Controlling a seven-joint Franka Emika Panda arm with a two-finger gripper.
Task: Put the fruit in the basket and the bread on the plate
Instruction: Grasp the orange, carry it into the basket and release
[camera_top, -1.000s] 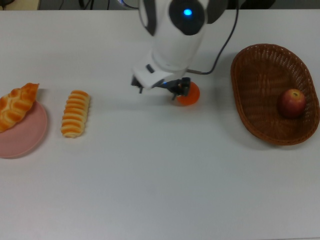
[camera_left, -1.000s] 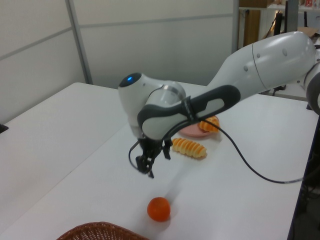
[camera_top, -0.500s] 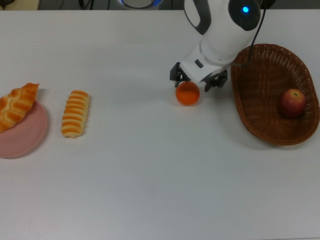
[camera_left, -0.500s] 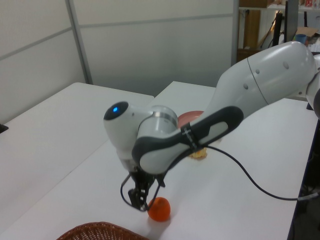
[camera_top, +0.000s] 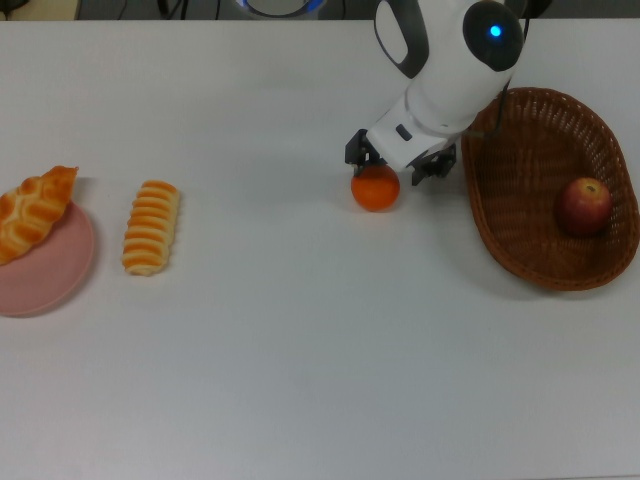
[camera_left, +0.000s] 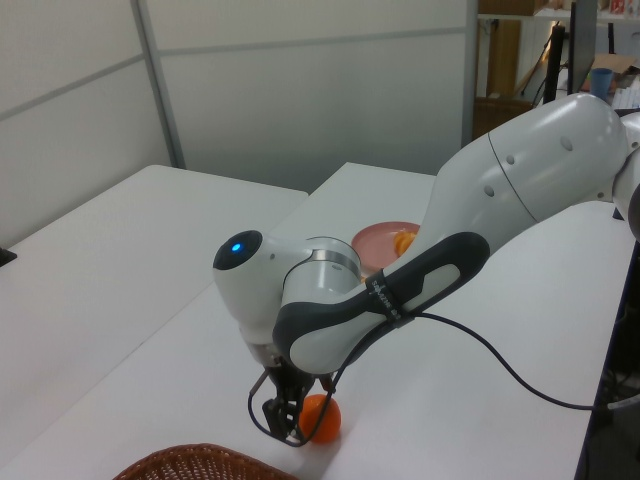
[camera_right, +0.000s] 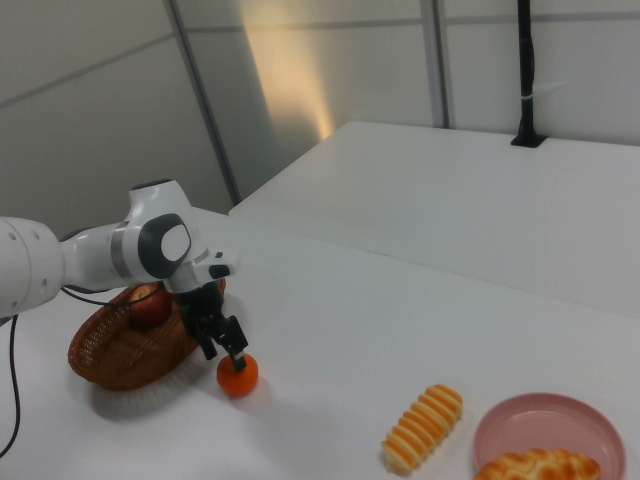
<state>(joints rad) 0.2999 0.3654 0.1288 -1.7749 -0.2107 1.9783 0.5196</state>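
Observation:
The orange mandarin rests on the white table just off the top view's left of the wicker basket. My gripper hangs open with one finger over it, the other off to one side, not closed on it. The right view shows one finger just above the mandarin; the left view shows the mandarin beside the fingers. The red apple lies in the basket. The braided loaf lies partly on the pink plate. The striped roll lies on the table beside the plate.
The arm's black cable loops above the table behind the gripper. The basket's near rim sits close to the gripper. A second white table stands beyond a gap in the right view.
The arm swung toward the top view's right, from beside the mandarin's left to partly over it next to the basket. In the last half second the gripper came lower onto the mandarin.

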